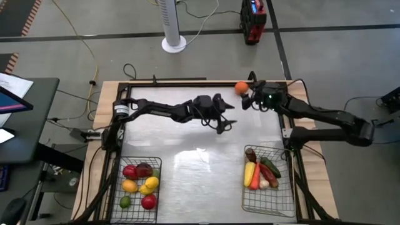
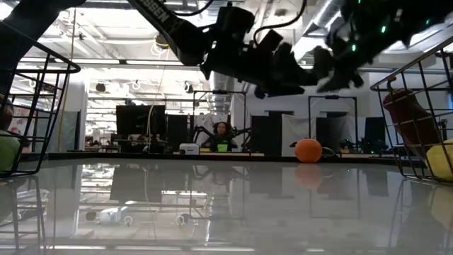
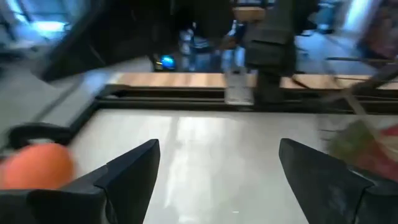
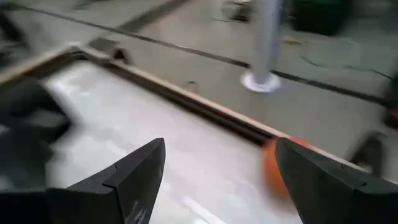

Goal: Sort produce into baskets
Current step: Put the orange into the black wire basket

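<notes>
Looking straight down, we see a pale, glossy worktop [image 1: 200,169] with a dark robot arm reaching in from each side. One orange [image 1: 240,87] sits alone at the far edge of the worktop, toward the right corner, resting against the wooden border.

The right gripper [image 1: 249,100] hovers just beside the orange, on its near side, not touching it. In the right wrist view its two dark fingers [image 4: 134,177] stand wide apart with nothing between them, and the orange [image 4: 277,168] shows as a blur near one finger.

The left gripper [image 1: 226,122] hangs over the far middle of the worktop, pointing toward the right side. Its fingers [image 3: 130,171] are also spread wide and hold nothing; the orange [image 3: 34,167] appears at the edge of that view.

Two wire baskets sit at the near edge. The left basket [image 1: 119,209] holds rounded fruit: red apples [image 1: 130,172], a dark plum [image 1: 144,169], yellow lemons [image 1: 150,184], a green lime [image 1: 125,201] and another red apple [image 1: 149,201]. The right basket [image 1: 265,203] holds long vegetables packed together: a yellow corn cob [image 1: 249,174], a carrot [image 1: 255,176], a cucumber [image 1: 270,167] and a pale garlic bulb [image 1: 264,184].

From worktop height, the orange [image 2: 308,151] rests on the far surface beneath the two arms, with a person seated in the room beyond.
</notes>
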